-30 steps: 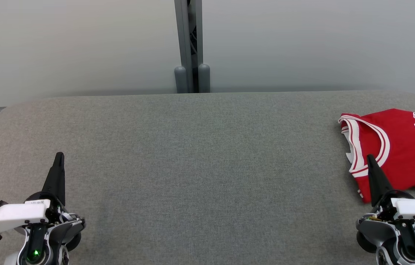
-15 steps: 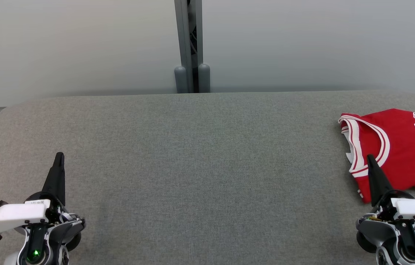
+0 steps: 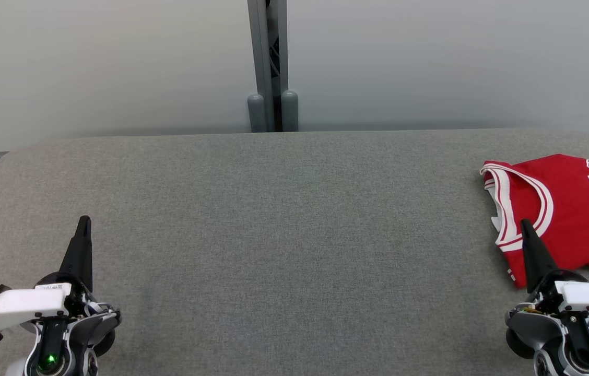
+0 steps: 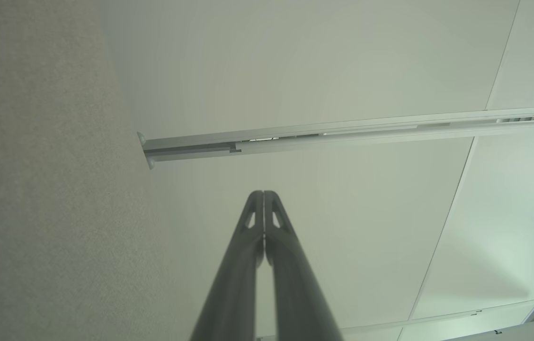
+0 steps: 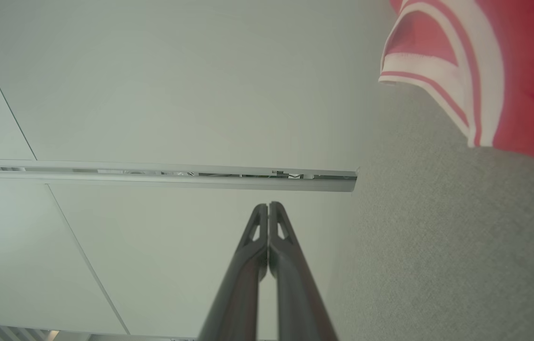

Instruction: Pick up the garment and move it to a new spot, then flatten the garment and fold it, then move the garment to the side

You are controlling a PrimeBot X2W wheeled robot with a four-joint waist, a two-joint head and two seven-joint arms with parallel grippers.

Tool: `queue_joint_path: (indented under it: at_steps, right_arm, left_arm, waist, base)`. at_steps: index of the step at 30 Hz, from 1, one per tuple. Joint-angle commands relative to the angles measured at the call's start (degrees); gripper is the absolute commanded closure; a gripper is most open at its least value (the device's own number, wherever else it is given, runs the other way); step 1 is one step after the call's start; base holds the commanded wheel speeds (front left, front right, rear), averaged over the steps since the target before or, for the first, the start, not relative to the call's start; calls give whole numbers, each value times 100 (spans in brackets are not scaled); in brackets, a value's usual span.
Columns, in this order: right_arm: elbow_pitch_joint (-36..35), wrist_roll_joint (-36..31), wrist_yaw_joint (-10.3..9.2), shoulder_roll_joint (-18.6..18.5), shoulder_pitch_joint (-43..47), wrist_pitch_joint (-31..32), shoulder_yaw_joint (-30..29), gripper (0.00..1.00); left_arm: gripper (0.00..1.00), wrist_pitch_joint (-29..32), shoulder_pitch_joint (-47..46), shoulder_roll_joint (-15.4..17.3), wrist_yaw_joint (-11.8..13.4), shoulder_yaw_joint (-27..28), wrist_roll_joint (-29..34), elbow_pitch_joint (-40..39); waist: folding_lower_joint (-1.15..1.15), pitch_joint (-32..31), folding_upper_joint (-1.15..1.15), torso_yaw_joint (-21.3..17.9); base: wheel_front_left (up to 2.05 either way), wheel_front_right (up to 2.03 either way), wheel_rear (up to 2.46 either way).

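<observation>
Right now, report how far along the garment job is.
Done: possibly the fold and set-aside, since the red jersey lies bunched compactly at the right edge of the table; I cannot tell whether it is truly folded. In hand: nothing; left gripper and right gripper are shut, empty. Left: if that is the start, pick, flatten, fold, move.

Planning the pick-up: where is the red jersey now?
In the head view the red jersey lies at the far right of the grey table, running off the picture's edge, next to the right gripper.
</observation>
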Motion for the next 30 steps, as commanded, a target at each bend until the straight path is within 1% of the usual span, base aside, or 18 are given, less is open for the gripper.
queue_joint_path:
  at_steps: [1, 30]
  right_arm:
    - [-8, 12, 2, -53, -34, 5, -9, 100]
    - [-9, 13, 2, -53, -34, 5, -9, 100]
  left_arm:
    - [100, 16, -105, 15, -30, 22, 42, -7]
    - [100, 28, -107, 7, -30, 34, 57, -8]
  waist:
    - [0, 0, 0, 0]
    - [0, 0, 0, 0]
  base:
    - [0, 0, 0]
    - [0, 0, 0]
